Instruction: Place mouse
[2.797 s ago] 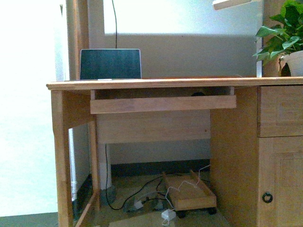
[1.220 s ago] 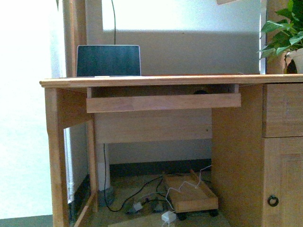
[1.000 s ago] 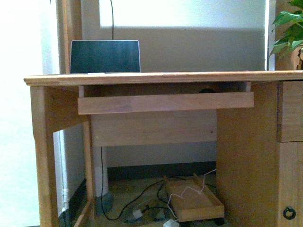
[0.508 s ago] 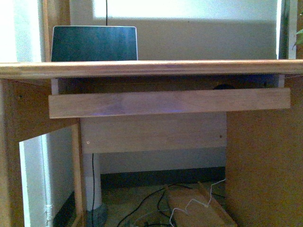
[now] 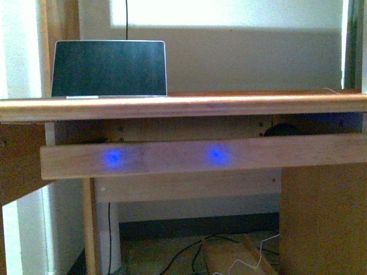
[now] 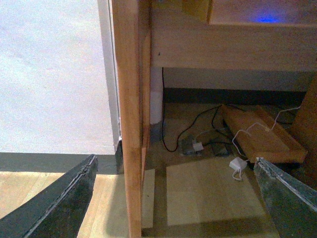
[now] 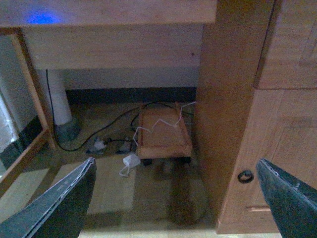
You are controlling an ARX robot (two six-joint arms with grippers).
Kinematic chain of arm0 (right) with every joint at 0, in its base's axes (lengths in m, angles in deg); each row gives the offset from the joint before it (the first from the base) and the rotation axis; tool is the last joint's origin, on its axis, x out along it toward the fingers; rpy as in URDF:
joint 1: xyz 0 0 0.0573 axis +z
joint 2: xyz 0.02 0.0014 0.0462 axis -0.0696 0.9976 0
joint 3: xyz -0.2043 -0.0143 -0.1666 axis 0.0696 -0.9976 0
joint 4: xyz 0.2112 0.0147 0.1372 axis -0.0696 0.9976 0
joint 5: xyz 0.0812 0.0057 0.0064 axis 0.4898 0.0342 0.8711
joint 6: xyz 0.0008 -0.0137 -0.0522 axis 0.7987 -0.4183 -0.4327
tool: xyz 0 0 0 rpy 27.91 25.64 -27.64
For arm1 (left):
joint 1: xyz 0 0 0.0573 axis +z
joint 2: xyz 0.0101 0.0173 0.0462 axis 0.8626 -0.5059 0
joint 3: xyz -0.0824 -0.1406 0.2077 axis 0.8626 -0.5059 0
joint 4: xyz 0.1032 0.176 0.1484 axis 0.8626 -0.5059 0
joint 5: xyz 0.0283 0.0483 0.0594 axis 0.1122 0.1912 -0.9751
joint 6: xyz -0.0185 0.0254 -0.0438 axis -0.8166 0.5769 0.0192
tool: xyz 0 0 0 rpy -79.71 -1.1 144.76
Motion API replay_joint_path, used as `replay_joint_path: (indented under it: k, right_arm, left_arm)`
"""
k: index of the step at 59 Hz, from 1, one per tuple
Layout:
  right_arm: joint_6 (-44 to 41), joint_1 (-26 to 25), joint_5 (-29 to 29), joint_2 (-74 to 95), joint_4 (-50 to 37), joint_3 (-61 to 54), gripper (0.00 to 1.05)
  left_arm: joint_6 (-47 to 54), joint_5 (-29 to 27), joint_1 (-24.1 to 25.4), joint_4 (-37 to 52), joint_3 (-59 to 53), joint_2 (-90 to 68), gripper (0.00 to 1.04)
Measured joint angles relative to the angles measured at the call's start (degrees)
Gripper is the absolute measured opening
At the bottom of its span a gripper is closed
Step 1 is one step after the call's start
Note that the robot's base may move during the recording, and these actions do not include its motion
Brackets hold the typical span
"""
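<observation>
In the front view a small dark mouse (image 5: 281, 130) lies on the pull-out keyboard tray (image 5: 189, 156), at its right end, just under the desk top (image 5: 183, 105); only its domed top shows above the tray's front board. Neither arm shows in the front view. My left gripper (image 6: 178, 198) is open and empty, low down beside the desk's left leg (image 6: 130, 114). My right gripper (image 7: 178, 198) is open and empty, low in front of the desk's right cabinet (image 7: 257, 124). The mouse is out of both wrist views.
A laptop (image 5: 109, 67) stands open on the desk top at the left. Two blue light spots fall on the tray's front board. Under the desk lie cables, a white adapter (image 7: 130, 161) and a low wooden trolley (image 7: 163, 133). The cabinet door has a ring pull (image 7: 244, 176).
The view has closed in on the desk: the tray front looms larger and lower, the plant has left the frame, and two blue spots now show on the board.
</observation>
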Motion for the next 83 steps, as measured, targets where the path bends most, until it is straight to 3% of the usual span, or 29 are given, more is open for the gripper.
replay_joint_path:
  k: [36,38,41,44,49,53,62,70,73,83]
  right_arm:
    - [0.0,0.0,-0.1,0.0,0.0,0.0,0.97]
    - [0.0,0.0,0.0,0.0,0.0,0.0,0.97]
    - [0.0,0.0,-0.1,0.0,0.0,0.0,0.97]
    - [0.0,0.0,0.1,0.0,0.0,0.0,0.97]
    - [0.0,0.0,0.0,0.0,0.0,0.0,0.97]
    - [0.0,0.0,0.0,0.0,0.0,0.0,0.97]
    - [0.0,0.0,0.0,0.0,0.0,0.0,0.97]
    - [0.0,0.0,0.0,0.0,0.0,0.0,0.97]
    - [0.0,0.0,0.0,0.0,0.0,0.0,0.97]
    - [0.0,0.0,0.0,0.0,0.0,0.0,0.97]
  left_arm:
    - [0.0,0.0,0.0,0.0,0.0,0.0,0.97]
    - [-0.8,2.6,0.9,-2.2,0.8,-1.2,0.97]
    - [-2.3,11.0,2.1,-8.2,3.8,-6.9,0.97]
    - [-2.0,13.2,1.5,-7.6,4.5,-11.8,0.97]
    - [3.3,13.0,-0.4,0.8,5.0,-23.6,0.97]
    - [10.1,12.4,-0.8,12.4,6.8,-35.9,0.97]
    - [32.9,12.8,-2.4,39.3,13.4,-62.8,0.97]
    - [53.1,15.2,-3.0,57.9,19.1,-83.1,0.97]
    - [61.6,15.5,-3.3,62.9,22.2,-90.6,0.97]
    - [74.2,17.2,-4.0,67.2,29.6,-103.4,0.97]
